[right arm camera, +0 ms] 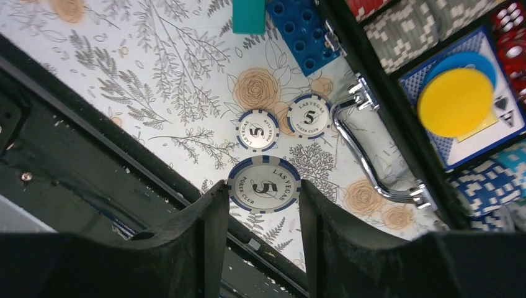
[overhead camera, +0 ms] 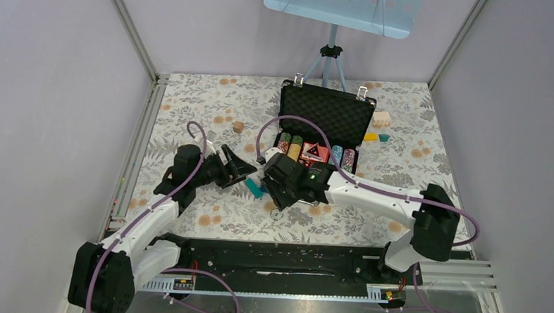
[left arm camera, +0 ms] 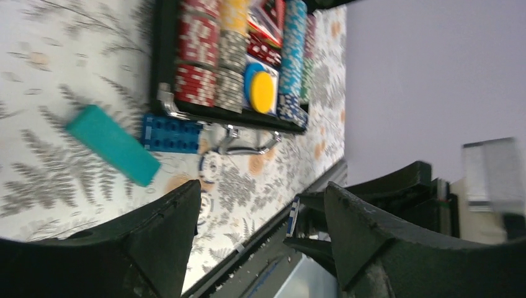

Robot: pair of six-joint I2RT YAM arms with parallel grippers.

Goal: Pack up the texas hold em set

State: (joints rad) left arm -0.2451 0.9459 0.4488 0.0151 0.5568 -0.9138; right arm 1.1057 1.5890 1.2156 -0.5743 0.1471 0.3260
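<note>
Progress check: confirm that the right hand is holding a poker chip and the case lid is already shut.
Not quite. The lid is not shut: the top view shows it standing upright and open. The rest is right: the right hand does hold a chip.

The tablecloth [right arm camera: 155, 93] is white, with a pattern of grey fern leaves and orange roses. The briefcase [overhead camera: 325, 113] is black and its handle [right arm camera: 366, 155] is silver. The chip rows [left arm camera: 201, 53] are red with white, grey with white, yellow, and blue with white. There is a yellow disc [right arm camera: 456, 102] and a blue disc [right arm camera: 462, 58]. The poker chip [right arm camera: 265, 185] is white with dark blue edge stripes and a black 5; the two other chips [right arm camera: 257, 130] have the same pattern. There is a teal brick [left arm camera: 111, 144] and a blue brick [left arm camera: 170, 133].
</note>
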